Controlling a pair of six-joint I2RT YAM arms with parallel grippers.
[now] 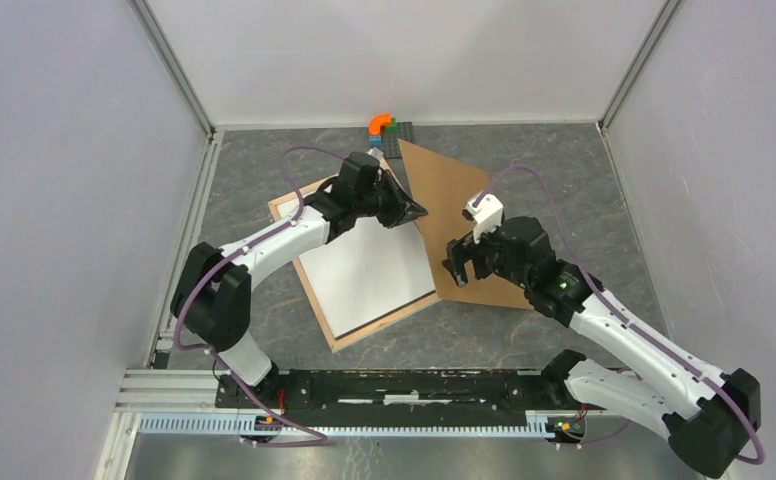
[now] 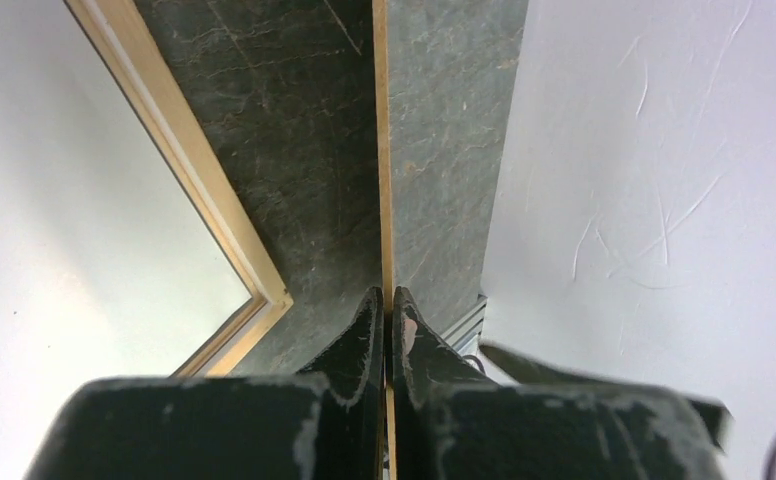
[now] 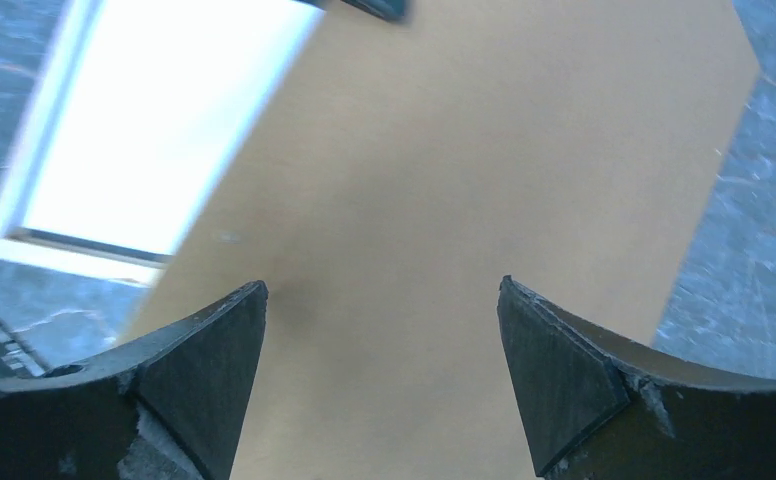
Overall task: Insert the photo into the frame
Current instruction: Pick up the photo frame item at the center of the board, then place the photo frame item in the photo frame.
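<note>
frame [image 1: 384, 322] of pale wood, flat on grey table [image 1: 564, 180] left of centre, with white sheet [image 1: 374, 270] filling its opening; whether this sheet is the photo cannot be told. left gripper [image 1: 411, 212] pinched tight on the left edge of brown backing board [image 1: 449, 190], which overlaps the frame's right side. right gripper [image 1: 461, 262] over the board's near part, fingers spread wide. toy blocks [image 1: 382, 125] by the far wall.

A brown backing board [image 1: 452, 195], with perhaps toy bricks [image 1: 379, 124] just beyond.
</note>
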